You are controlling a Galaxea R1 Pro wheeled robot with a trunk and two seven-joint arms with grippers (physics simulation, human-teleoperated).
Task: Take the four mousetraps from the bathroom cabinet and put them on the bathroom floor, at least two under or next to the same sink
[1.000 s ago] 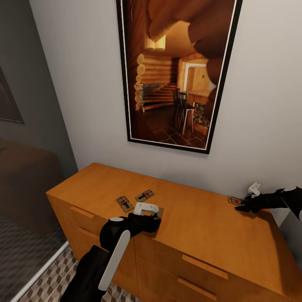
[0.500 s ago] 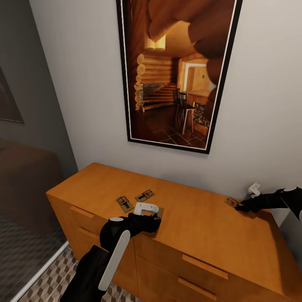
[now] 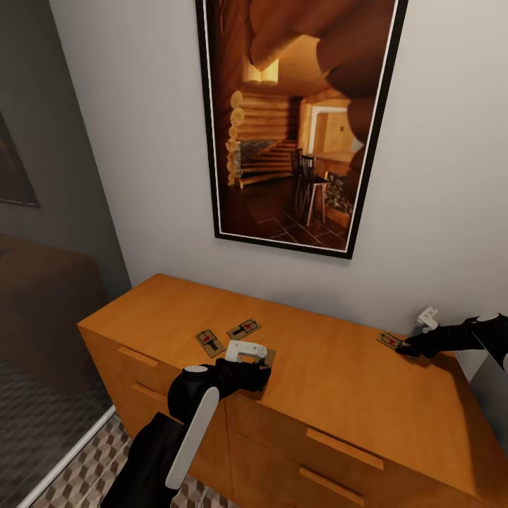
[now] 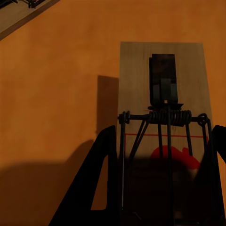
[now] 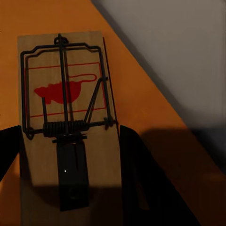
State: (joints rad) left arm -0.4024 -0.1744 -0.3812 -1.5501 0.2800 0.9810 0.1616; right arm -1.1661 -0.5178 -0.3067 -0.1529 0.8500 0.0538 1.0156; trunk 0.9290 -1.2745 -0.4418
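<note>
A tall dark-framed picture of a log-cabin interior [image 3: 296, 120] hung on the pale grey wall [image 3: 141, 127], its top cut off by the edge of the head view. Below it stood the low orange-brown wooden cabinet [image 3: 339, 395] with bar-handled drawer fronts, its right end running out of sight. A strip of the cube-patterned bathroom floor [image 3: 92, 466] showed beside it.

Four small flat wooden mousetraps lay on the cabinet top. Two [image 3: 209, 341] [image 3: 243, 328] sat in the open, near each other. A third [image 4: 162, 127] was largely hidden in the head view by the black left gripper [image 3: 262, 370]; the left wrist view showed its fingers [image 4: 92, 183] apart, straddling that board, though contact could not be made out. The fourth [image 5: 66, 127] lay near the wall at the right, partly covered by the black right gripper [image 3: 403, 347], whose fingers [image 5: 146, 183] stood apart on either side of it.
</note>
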